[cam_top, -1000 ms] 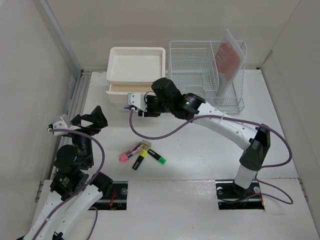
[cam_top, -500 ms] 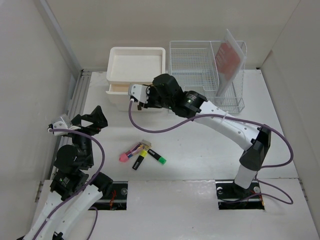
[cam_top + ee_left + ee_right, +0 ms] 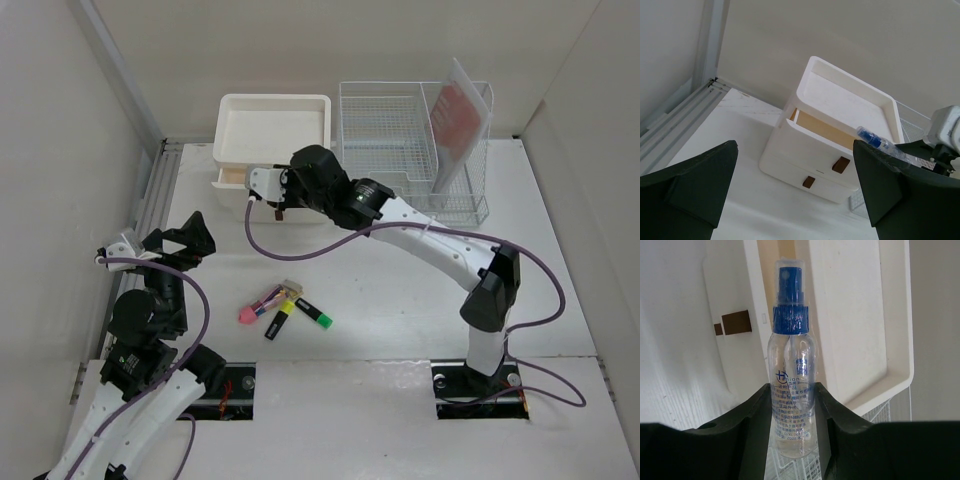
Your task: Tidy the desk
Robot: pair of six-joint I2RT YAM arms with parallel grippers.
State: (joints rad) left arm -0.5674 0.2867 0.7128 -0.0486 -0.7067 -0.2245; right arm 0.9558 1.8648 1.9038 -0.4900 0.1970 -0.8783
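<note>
Well above the left edge of the white worktop [image 3: 400,300], which spreads beneath both arms between beige walls, the left jaws stand wide apart, empty. To their right and nearer the front lie several highlighters [image 3: 285,308]. Farther back, the right jaws are partly closed around a clear spray bottle [image 3: 791,375], blue cap toward the part-open top drawer [image 3: 820,131] of the drawer unit [image 3: 272,130]. The gap looks narrow: the bottle may strike the drawer front or the tray above and twist loose.

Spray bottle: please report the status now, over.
Right gripper shut on spray bottle, nozzle toward open top drawer. Left gripper open, holding nothing. Highlighters loose on desk, away from drawer.
</note>
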